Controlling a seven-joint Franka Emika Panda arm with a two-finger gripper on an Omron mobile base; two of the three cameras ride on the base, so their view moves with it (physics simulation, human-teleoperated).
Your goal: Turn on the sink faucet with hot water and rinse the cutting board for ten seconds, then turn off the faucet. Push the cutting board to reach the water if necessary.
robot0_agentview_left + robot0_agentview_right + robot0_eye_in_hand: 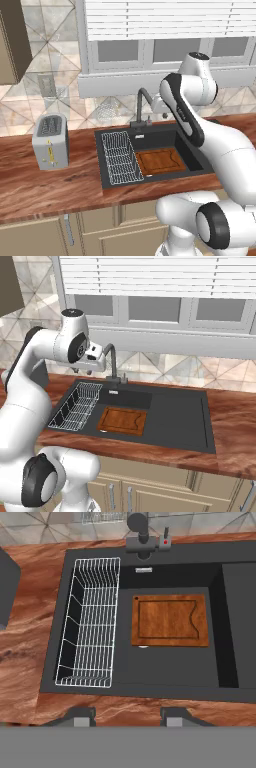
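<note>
No water runs from the faucet [138, 532] and the cutting board [170, 620] looks dry, so by my reading the task has not really begun: the tap has yet to be turned on, the rinse done, and the tap shut off again.

The board lies flat on the floor of the sink [200, 672], in the deeper basin, just beside the wire rack [90, 622] that fills the sink's left end. It sits toward the back of the basin, a little in front of the faucet base, which stands on the sink's back rim. The small lever [165, 539] with a red mark rises at the right side of that base. The spout reaches forward over the basin; whether its stream would land on the board or just behind it I cannot tell, so a push may or may not be needed.

The gripper [127, 716] hangs high above the front edge of the counter [30, 667], looking down into the sink, its fingertips spread wide apart and holding nothing. In the right base view it sits near the top of the faucet's neck [111, 356], apart from the lever.

A toaster [50, 141] stands on the counter well to the left of the sink, clear of the work
</note>
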